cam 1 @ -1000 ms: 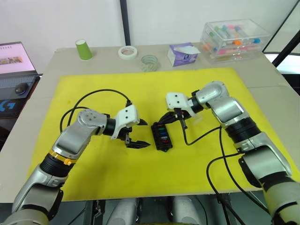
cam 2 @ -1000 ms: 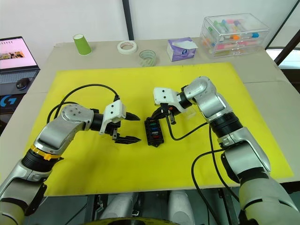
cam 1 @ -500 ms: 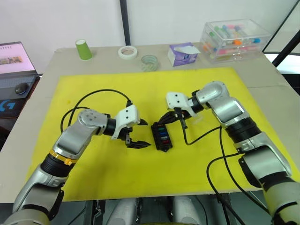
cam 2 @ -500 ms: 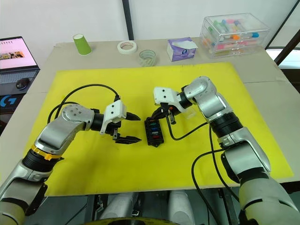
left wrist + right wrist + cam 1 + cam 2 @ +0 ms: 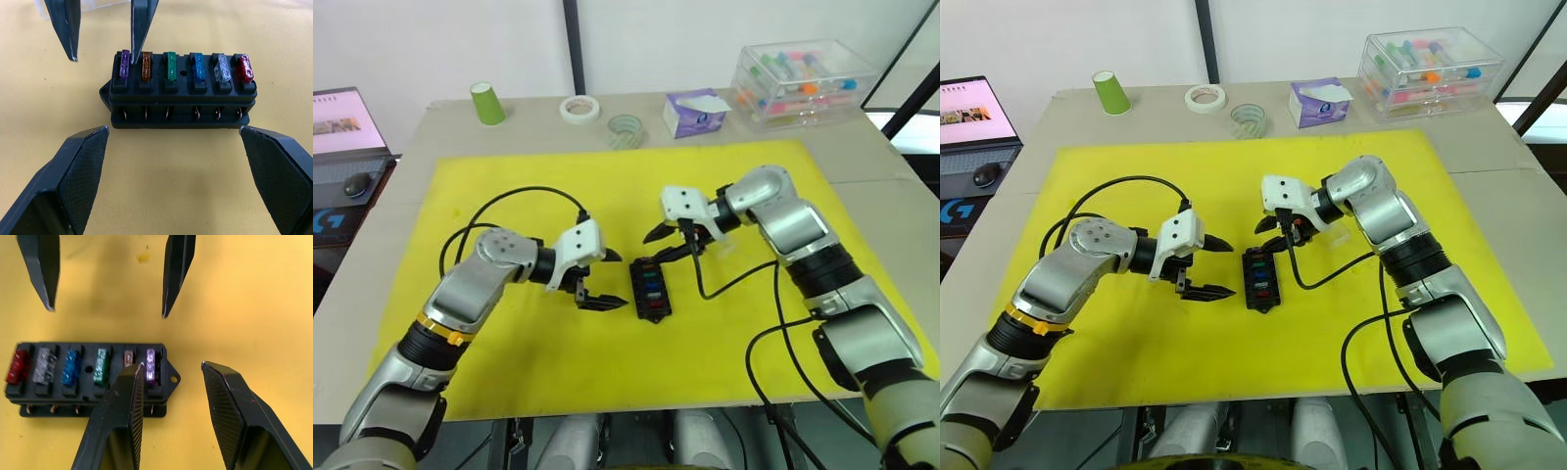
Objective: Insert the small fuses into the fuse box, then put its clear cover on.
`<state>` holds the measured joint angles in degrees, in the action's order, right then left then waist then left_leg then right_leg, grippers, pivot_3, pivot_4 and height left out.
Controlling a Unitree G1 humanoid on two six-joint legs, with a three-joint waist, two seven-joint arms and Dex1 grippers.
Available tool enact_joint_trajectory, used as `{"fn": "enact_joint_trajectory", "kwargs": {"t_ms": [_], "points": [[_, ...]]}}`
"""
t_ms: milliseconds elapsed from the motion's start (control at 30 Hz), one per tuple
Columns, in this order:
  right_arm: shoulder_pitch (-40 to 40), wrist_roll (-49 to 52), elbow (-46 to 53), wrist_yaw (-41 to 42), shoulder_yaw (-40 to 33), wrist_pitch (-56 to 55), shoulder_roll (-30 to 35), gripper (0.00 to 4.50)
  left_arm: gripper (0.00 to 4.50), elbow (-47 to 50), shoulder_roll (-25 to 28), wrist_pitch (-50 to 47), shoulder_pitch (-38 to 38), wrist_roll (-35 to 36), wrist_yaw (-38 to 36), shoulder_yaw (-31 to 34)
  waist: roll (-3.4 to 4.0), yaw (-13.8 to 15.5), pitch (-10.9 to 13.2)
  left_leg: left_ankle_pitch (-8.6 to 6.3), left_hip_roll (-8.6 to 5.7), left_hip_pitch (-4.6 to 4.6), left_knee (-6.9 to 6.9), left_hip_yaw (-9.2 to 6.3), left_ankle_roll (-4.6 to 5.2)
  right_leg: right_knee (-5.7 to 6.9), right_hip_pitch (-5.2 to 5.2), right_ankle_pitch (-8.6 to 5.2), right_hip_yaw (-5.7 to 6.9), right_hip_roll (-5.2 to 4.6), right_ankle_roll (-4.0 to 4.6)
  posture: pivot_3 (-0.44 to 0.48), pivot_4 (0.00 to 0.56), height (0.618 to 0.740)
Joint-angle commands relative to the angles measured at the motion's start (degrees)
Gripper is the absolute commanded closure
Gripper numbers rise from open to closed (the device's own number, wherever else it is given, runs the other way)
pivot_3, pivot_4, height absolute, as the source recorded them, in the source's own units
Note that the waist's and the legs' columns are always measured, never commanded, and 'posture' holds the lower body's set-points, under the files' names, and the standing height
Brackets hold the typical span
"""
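Left gripper (image 5: 597, 278) hung open and empty over the yellow mat (image 5: 489, 176), just beside the fuse box (image 5: 649, 290) near the mat's centre. Six small fuses (image 5: 185, 66) filled its slots, so insertion was judged complete. Right gripper (image 5: 668, 244) had lifted off the box's far end within the last second, fingers now parted and empty. Clear cover (image 5: 722, 243) lay behind it, not yet fitted.

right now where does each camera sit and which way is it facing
Left and right eye views: head, looking down over both arms at the yellow mat and fuse box.
Left wrist view: along the open left gripper at the fuse box's six fuses.
Right wrist view: along the open right gripper, left gripper opposite.
All views share the fuse box.
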<state>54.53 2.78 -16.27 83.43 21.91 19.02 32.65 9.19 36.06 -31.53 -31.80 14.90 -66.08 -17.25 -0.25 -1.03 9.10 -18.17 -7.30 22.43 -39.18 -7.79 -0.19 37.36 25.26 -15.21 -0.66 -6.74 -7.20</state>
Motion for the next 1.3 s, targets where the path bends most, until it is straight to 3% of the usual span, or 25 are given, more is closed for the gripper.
{"fn": "enact_joint_trajectory", "kwargs": {"t_ms": [33, 167, 233, 367, 400, 1300], "points": [[2.0, 2.1, 3.8, 0.8, -2.5, 1.5, 1.0, 2.51, 0.0, 1.6, 0.2, 0.7, -0.2, 0.1, 0.1, 0.3, 0.0, 0.0, 0.0, 0.0, 0.0, 0.0, 0.0, 0.0, 0.0, 0.0, 0.0, 0.0, 0.0, 0.0, 0.0, 0.0, 0.15, 0.74], [1.6, 3.6, 5.5, 1.0, -3.2, 3.3, 1.5, 2.69, 0.0, 1.4, 0.2, 0.8, -0.4, 0.1, 0.1, 0.3, 0.0, 0.0, 0.0, 0.0, 0.0, 0.0, 0.0, 0.0, 0.0, 0.0, 0.0, 0.0, 0.0, 0.0, 0.0, 0.0, 0.15, 0.74], [0.9, 4.4, 5.9, 1.1, -3.5, 3.8, 1.7, 3.08, 0.0, 1.4, 0.2, 0.9, -0.4, 0.1, 0.1, 0.4, 0.0, 0.0, 0.0, 0.0, 0.0, 0.0, 0.0, 0.0, 0.0, 0.0, 0.0, 0.0, 0.0, -0.01, 0.0, 0.0, 0.15, 0.74], [-1.2, 4.7, 5.6, 0.2, -3.3, 2.8, 1.1, 4.4, 0.0, 1.3, 0.1, 0.9, -0.5, 0.1, 0.1, 0.4, 0.0, 0.0, 0.0, 0.0, 0.0, 0.0, 0.0, 0.0, 0.0, 0.0, -0.01, 0.0, 0.0, -0.01, 0.0, 0.0, 0.15, 0.74], [-1.5, 4.8, 5.6, 0.1, -3.3, 2.7, 0.9, 4.48, 0.0, 1.3, 0.1, 1.0, -0.5, 0.0, 0.1, 0.4, 0.0, 0.0, 0.0, 0.0, 0.0, 0.0, 0.0, 0.0, 0.0, 0.0, -0.01, 0.0, 0.0, -0.01, 0.0, 0.0, 0.15, 0.74], [-3.0, 1.2, -0.9, -1.8, -0.2, -1.4, 0.1, 4.48, 0.0, 1.5, 0.5, 2.0, -0.1, -0.6, -0.5, 0.1, 0.0, 0.0, 0.0, 0.0, 0.0, 0.0, 0.0, 0.0, 0.0, 0.0, -0.01, 0.0, 0.0, -0.01, 0.0, 0.0, 0.15, 0.74]]}}
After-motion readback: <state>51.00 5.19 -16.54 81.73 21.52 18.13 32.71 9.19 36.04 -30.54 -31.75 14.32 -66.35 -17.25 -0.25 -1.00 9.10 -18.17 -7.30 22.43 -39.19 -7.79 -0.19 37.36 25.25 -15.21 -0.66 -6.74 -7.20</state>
